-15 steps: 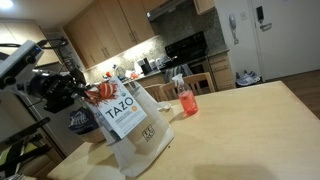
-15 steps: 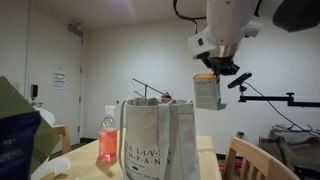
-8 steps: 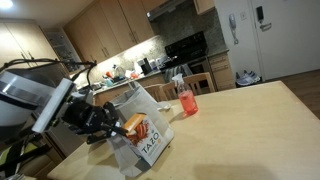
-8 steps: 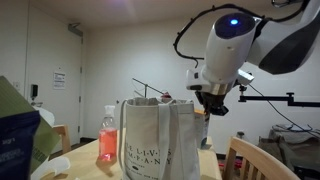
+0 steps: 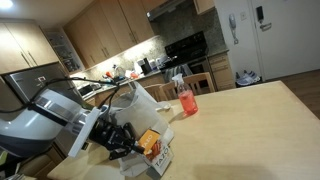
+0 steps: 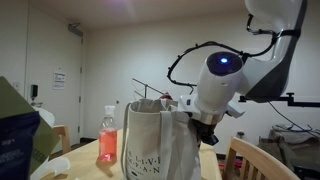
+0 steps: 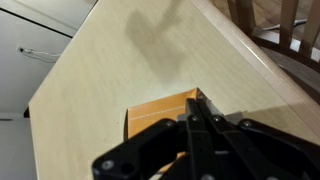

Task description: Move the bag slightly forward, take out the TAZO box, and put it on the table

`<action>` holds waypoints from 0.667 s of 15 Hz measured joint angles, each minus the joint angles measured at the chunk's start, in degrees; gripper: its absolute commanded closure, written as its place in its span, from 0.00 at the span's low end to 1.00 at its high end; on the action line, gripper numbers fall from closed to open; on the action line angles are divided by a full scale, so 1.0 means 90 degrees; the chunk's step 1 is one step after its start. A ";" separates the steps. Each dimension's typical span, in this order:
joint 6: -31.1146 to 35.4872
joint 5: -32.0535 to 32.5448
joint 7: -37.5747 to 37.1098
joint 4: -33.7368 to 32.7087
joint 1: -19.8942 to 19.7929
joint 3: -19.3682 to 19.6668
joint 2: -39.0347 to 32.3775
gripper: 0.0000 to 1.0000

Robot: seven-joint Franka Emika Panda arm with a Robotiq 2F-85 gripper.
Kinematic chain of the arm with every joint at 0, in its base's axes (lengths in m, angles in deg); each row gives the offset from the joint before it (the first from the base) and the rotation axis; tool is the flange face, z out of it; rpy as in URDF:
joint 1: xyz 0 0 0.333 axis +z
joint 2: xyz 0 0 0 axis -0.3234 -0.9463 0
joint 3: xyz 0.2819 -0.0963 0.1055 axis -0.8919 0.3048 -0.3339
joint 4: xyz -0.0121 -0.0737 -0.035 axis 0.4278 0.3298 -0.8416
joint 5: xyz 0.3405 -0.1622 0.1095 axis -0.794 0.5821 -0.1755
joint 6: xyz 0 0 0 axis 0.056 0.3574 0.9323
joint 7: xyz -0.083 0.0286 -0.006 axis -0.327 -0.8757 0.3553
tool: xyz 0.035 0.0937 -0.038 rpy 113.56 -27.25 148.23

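Note:
The white cloth bag stands upright on the tan table; it also fills the middle of an exterior view as the bag. My gripper is shut on the orange TAZO box, which is tilted low over the tabletop just in front of the bag. In the wrist view the gripper pinches the edge of the TAZO box with the table right beneath. I cannot tell whether the box touches the wood. In the view from behind the bag, my gripper hangs beside it.
A red-pink bottle stands behind the bag, seen also as the bottle. A blue snack bag sits close to that camera. A wooden chair stands at the table's edge, and chair rails show past the edge.
The arm has swung down with the TAZO box, from about level with the bag's mouth to low beside the bag near the tabletop. The bag and bottle have stayed put.

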 measured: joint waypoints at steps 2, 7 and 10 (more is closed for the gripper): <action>-0.0002 0.0001 -0.0001 -0.0179 -0.0036 0.0001 -0.0237 0.96; -0.0006 -0.0016 0.0014 -0.0430 -0.0060 -0.0003 -0.0400 0.52; -0.0006 -0.0084 0.0073 -0.0447 -0.0060 -0.0033 -0.0421 0.30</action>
